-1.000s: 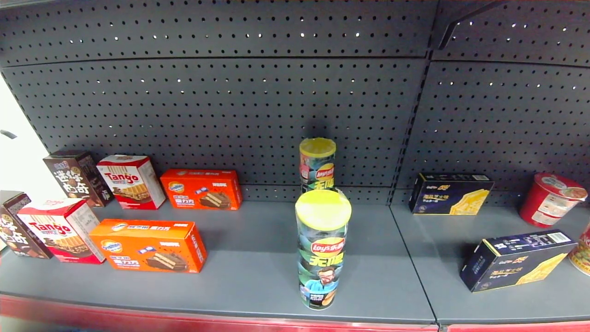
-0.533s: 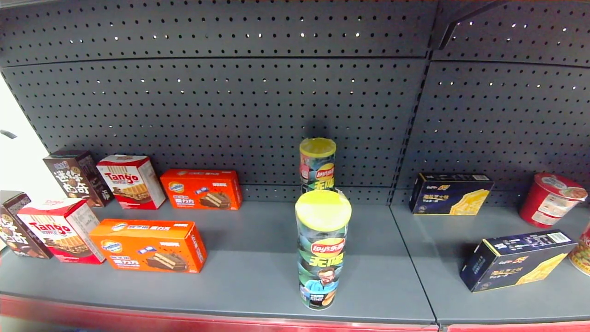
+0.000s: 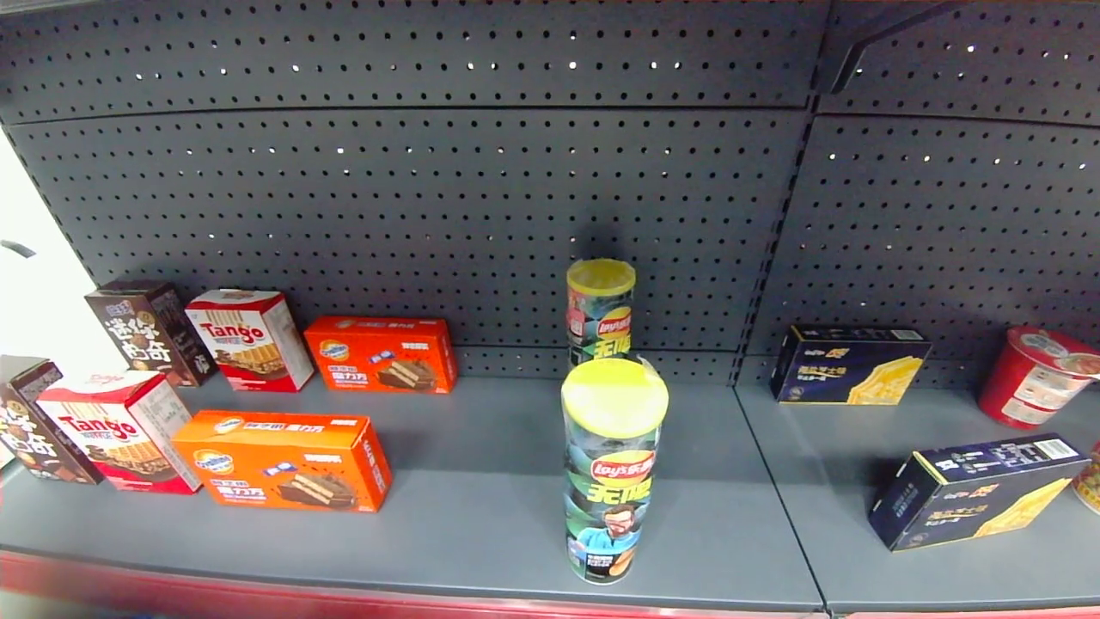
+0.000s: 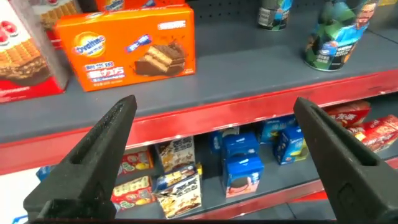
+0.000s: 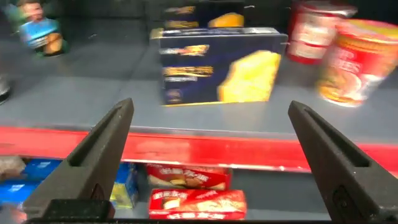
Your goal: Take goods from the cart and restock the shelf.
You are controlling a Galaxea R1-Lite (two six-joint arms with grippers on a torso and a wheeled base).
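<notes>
Two chip cans stand upright in the middle of the dark grey shelf (image 3: 481, 490), the front can (image 3: 612, 468) near the red front edge and the rear can (image 3: 600, 309) directly behind it against the perforated back panel. To the robot's left, goods sit in two rows: a front orange box (image 3: 284, 460) and a rear orange box (image 3: 382, 354), with red-and-white wafer boxes (image 3: 116, 430) and brown boxes (image 3: 150, 331) farther left. On the adjoining shelf section to the right, one dark blue box (image 3: 851, 365) stands by the back panel, another dark blue box (image 3: 975, 490) lies angled nearer the front, and a red noodle cup (image 3: 1040, 374) leans at the far right. The left hand (image 4: 214, 106) hangs in front of the shelf's red edge, facing the front orange box, its fingers spread wide and holding nothing. The right hand (image 5: 211, 106), likewise spread and empty, faces the nearer dark blue box. Blue cartons (image 4: 239, 165) and other packaged goods sit on the tier below.
</notes>
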